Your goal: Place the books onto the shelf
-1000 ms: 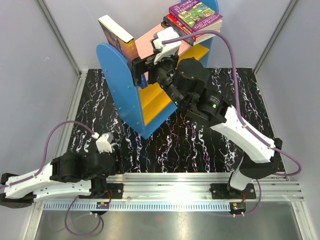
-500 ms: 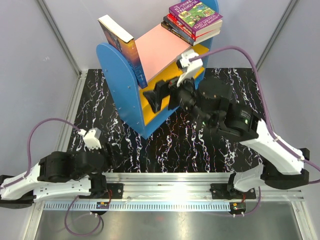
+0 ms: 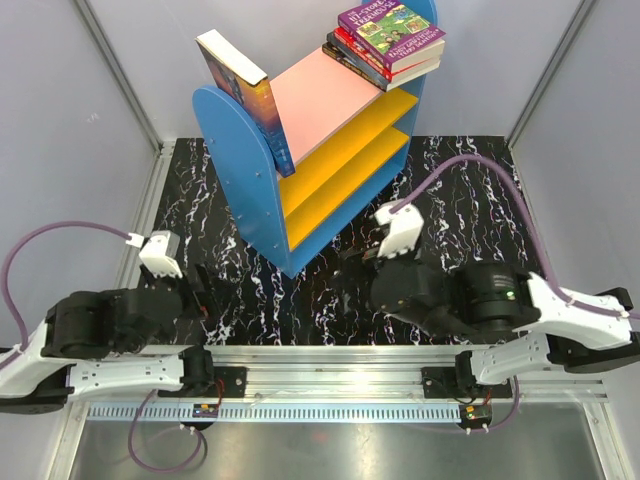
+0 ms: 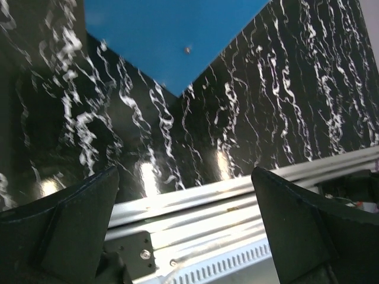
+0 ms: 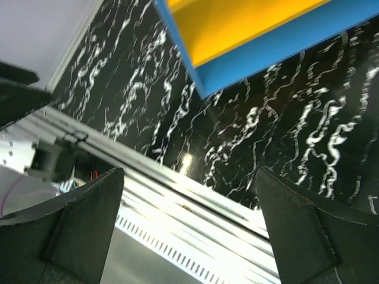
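Left tool (image 4: 183, 174) and right tool (image 5: 189, 173) gape apart, empty, over the black marbled bench (image 3: 180, 200). Colourful paperback books (image 3: 390, 35) lie stacked at the far end of the pink-topped blue shelf (image 3: 235, 190).

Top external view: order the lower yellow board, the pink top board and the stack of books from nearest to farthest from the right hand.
1. lower yellow board, just beyond the right hand.
2. pink top board, higher up.
3. stack of books, on top, at the far end.
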`<action>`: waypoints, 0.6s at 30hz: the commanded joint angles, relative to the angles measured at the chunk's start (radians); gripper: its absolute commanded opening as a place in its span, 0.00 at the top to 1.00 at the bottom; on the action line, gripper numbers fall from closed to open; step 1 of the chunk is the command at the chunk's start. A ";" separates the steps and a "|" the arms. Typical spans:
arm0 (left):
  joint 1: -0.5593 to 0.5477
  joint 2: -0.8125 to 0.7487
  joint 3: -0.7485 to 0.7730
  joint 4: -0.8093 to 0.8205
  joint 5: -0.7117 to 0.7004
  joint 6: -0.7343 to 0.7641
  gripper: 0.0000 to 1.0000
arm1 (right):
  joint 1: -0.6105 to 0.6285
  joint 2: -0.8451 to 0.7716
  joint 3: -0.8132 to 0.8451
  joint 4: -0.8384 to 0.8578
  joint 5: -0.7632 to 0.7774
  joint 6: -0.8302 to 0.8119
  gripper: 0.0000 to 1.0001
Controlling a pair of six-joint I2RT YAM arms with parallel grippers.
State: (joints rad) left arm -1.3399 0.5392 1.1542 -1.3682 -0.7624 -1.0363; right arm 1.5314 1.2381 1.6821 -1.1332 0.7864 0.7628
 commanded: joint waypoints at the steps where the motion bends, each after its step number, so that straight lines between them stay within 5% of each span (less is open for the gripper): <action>1: -0.004 0.047 0.132 0.045 -0.158 0.215 0.01 | 0.016 -0.023 0.161 -0.186 0.232 0.115 0.00; 8: -0.004 0.076 0.269 0.360 -0.202 0.586 0.01 | 0.016 -0.086 0.223 -0.119 0.340 -0.035 0.00; 18: -0.002 0.076 0.279 0.474 -0.213 0.659 0.01 | 0.015 -0.276 0.156 -0.008 0.428 -0.068 0.00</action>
State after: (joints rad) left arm -1.3399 0.5976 1.4208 -0.9848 -0.9363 -0.4465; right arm 1.5425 1.0279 1.8679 -1.2087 1.1069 0.6937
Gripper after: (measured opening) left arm 0.987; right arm 0.994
